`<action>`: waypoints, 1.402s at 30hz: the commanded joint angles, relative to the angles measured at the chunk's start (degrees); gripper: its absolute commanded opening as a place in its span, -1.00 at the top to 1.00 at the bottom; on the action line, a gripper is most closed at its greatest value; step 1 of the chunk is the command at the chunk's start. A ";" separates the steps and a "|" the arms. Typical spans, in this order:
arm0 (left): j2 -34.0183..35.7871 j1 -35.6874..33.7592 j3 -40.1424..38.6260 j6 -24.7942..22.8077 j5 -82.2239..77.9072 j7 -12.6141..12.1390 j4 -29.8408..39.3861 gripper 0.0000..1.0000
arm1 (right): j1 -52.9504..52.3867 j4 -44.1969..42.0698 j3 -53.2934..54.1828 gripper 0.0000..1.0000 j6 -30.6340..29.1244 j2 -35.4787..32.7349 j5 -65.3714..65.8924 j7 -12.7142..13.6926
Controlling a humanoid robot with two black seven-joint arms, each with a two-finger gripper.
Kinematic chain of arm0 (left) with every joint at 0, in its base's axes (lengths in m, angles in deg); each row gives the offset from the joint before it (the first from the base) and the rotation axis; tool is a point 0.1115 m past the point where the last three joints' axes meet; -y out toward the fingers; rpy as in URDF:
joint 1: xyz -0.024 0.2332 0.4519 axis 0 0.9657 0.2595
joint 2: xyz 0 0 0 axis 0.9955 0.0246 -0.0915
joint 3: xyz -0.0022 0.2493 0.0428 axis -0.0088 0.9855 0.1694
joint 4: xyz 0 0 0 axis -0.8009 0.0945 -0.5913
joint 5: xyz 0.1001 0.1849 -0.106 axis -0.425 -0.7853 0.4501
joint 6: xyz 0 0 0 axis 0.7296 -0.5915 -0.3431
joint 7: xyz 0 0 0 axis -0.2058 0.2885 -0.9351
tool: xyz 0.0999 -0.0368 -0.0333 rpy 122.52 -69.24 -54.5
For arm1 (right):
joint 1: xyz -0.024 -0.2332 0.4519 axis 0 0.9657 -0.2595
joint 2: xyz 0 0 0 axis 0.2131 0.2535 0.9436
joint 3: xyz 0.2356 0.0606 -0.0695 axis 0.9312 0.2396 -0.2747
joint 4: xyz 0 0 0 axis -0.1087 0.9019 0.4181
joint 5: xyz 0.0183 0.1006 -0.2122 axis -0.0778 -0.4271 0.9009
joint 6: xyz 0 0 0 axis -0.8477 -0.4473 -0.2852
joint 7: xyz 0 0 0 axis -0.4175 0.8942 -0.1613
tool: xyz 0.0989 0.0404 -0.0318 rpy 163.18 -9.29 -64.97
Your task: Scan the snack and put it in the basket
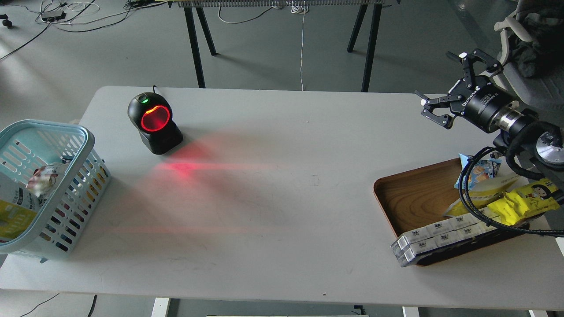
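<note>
The snack (15, 210), a yellow and white pouch, lies inside the light blue basket (83, 141) at the table's left edge, partly cut off by the view's edge. My right gripper (442, 80) is open and empty, held in the air above the table's far right side, far from the basket. My left gripper is out of view.
A black scanner (155, 123) with a glowing red window stands at the back left and throws red light on the table. A red and white packet (42, 176) is also in the basket. A brown wooden tray (414, 198) at the right holds a yellow wrapper (528, 198), a blue packet (480, 169) and white boxes (440, 235).
</note>
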 commanded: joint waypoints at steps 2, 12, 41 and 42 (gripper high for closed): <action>2.49 -1.04 -2.68 1.34 -0.03 1.41 0.16 -0.77 | -0.17 0.25 0.08 -0.93 0.01 -0.02 0.01 0.00; 3.47 -3.32 -21.92 -4.08 2.85 0.97 -0.11 -0.94 | -0.25 2.00 0.95 -0.93 0.01 -0.10 -0.08 0.00; -45.57 -13.17 -32.93 -27.57 77.12 -7.56 -6.43 -0.96 | 6.25 11.94 6.76 -0.98 1.24 -10.91 -0.17 -0.09; -46.19 -13.17 -33.02 -27.66 78.96 -7.65 -6.52 -0.96 | 6.25 11.94 6.76 -0.98 1.24 -10.65 -0.17 -0.09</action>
